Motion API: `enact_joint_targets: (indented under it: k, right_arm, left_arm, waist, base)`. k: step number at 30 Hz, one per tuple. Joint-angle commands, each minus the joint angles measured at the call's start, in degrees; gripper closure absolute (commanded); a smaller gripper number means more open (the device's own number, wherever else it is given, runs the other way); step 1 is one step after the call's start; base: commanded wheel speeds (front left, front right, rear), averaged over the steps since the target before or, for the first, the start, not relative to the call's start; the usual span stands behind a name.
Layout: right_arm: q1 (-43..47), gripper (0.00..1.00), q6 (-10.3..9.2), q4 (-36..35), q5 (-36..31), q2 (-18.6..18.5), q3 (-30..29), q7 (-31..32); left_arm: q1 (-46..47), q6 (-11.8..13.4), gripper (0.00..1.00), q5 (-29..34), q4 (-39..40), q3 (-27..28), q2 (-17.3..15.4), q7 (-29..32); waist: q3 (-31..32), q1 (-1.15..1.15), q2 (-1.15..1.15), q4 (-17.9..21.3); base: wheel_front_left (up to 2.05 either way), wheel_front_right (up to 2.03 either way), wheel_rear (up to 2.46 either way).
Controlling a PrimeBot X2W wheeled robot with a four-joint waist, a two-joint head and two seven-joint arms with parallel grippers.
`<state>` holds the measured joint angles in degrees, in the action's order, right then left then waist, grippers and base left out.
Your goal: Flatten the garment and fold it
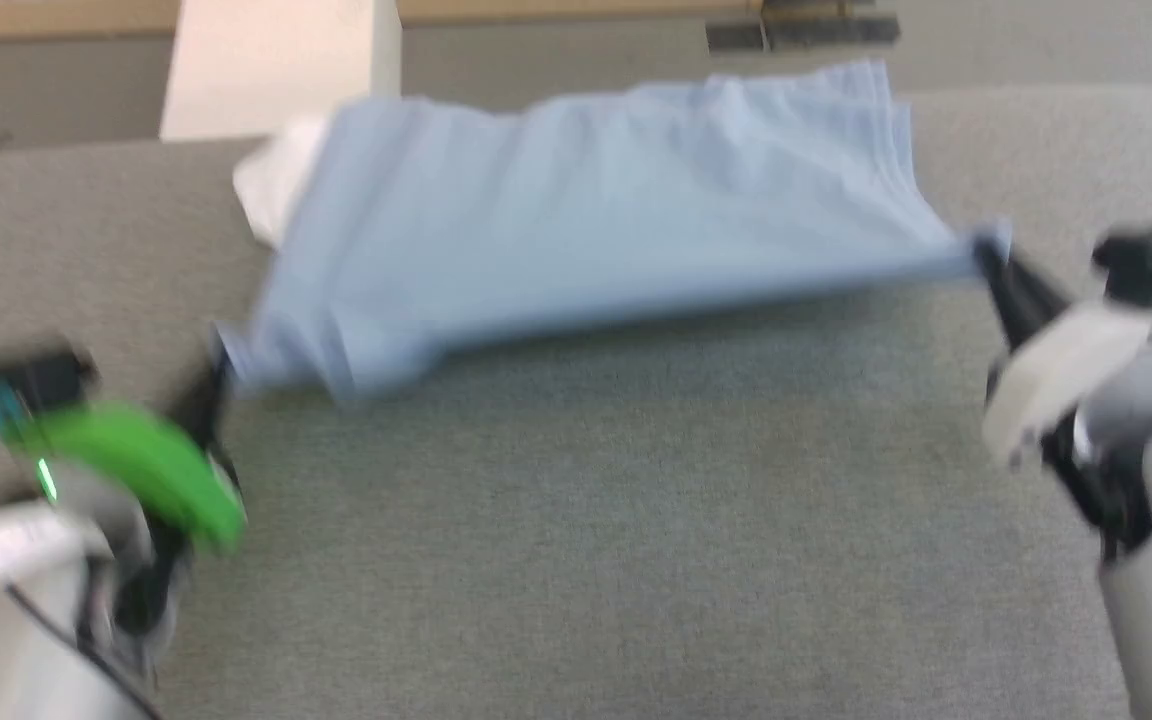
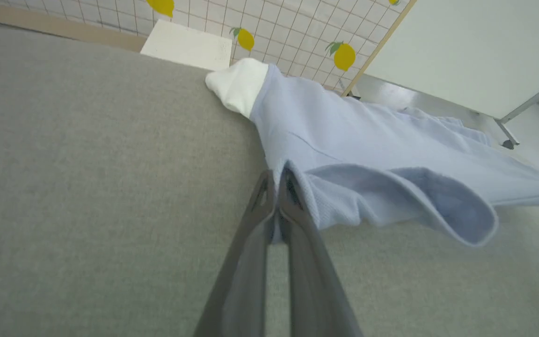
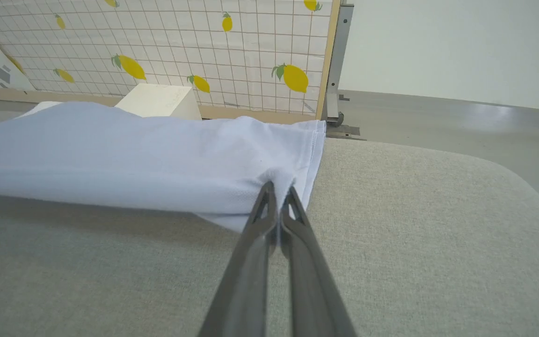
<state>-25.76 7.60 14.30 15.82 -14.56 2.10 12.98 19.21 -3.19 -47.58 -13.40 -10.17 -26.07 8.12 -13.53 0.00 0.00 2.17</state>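
Where the garment lies: the light blue garment [image 1: 596,210] spans the upper middle of the head view, stretched from the left gripper at lower left to the right gripper at right, over the grey cloth-covered table [image 1: 586,520].
Near edge: pulled into a taut line and raised off the table, with a band of shadow under it.
Left gripper [image 1: 221,365]: blurred in the head view; in the left wrist view the left gripper [image 2: 276,175] has its two fingers pressed together at the tips, pinching an edge of the garment [image 2: 367,154] at the frame's centre.
Sleeve: an open sleeve cuff [image 2: 461,210] hangs to the right of the fingers in the left wrist view.
Right gripper [image 1: 986,255]: pinches the right corner; in the right wrist view the right gripper [image 3: 279,187] is clamped on the garment [image 3: 134,154] just beside its stitched hem [image 3: 316,154].
White part: a white piece of cloth [image 1: 271,190] shows at the garment's upper-left end, also at top centre of the left wrist view [image 2: 239,86].
Background: a white box [image 1: 276,60] stands beyond the table at upper left; a lemon-print grid screen [image 3: 180,42] fills the upper left of the right wrist view.
Sharpness: the head view is motion-blurred.
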Motion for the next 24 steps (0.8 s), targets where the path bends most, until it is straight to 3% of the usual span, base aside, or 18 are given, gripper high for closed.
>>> enact_joint_targets:
  k: [1,6,15,21,24]
  right_arm:
    - [3.0,1.0,-0.11,-1.1,0.2,-0.1,-0.5,0.6]
    - [14.4,1.0,-0.11,-4.3,-1.5,0.5,-1.3,3.7]
    - [28.1,1.0,-0.11,-8.1,-2.5,1.1,-5.3,15.5]
    - [34.7,1.0,-0.11,-13.5,-3.5,3.7,-11.3,22.1]
    - [36.5,1.0,-0.11,-15.6,-2.8,5.3,-12.7,22.4]
  left_arm:
    - [-4.5,0.8,1.0,-1.5,1.8,-0.1,-0.5,1.4]
    - [-20.7,4.1,1.0,-6.9,9.3,-1.9,0.3,8.8]
    - [-33.3,10.0,1.0,-9.1,17.6,-4.7,-1.7,17.5]
    - [-38.3,12.9,1.0,-8.9,21.9,-5.0,-3.2,19.2]
    - [-38.6,12.1,1.0,-6.4,24.0,-5.6,-3.2,16.5]
  waist:
    - [4.9,0.0,0.0,-1.6]
    - [7.5,0.0,0.0,-2.7]
    - [9.3,0.0,0.0,-4.2]
    - [9.6,0.0,0.0,-4.1]
    - [9.4,0.0,0.0,-3.9]
  base:
    - [0.0,0.0,0.0]
    - [0.0,0.0,0.0]
    - [0.0,0.0,0.0]
    - [0.0,0.0,0.0]
    - [0.0,0.0,0.0]
